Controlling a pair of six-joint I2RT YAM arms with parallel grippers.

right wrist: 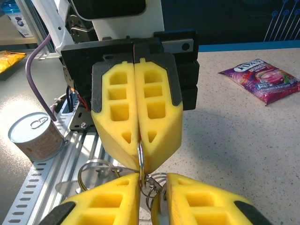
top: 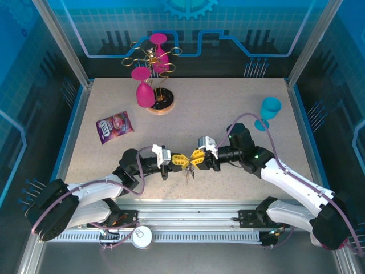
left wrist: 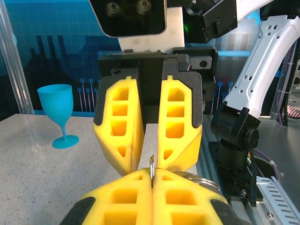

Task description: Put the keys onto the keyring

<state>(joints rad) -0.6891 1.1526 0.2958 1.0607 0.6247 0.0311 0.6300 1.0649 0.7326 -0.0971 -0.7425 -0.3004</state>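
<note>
The keyring point(right wrist: 139, 155) is hanging edge-on between the two grippers, above the desk point(top: 239, 120) near its front edge. The keys point(top: 189, 172) are dangling beneath it as a small dark bunch, too small to tell apart. The left gripper point(top: 181, 160) is pinching the thin metal loop, jaws pressed together. The right gripper point(top: 194, 157) is facing it tip to tip, jaws standing narrowly apart around silvery ring loops point(right wrist: 157, 187); I cannot tell whether they are gripping.

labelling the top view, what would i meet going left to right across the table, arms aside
snack bag → rack → keys → blue glass
</note>
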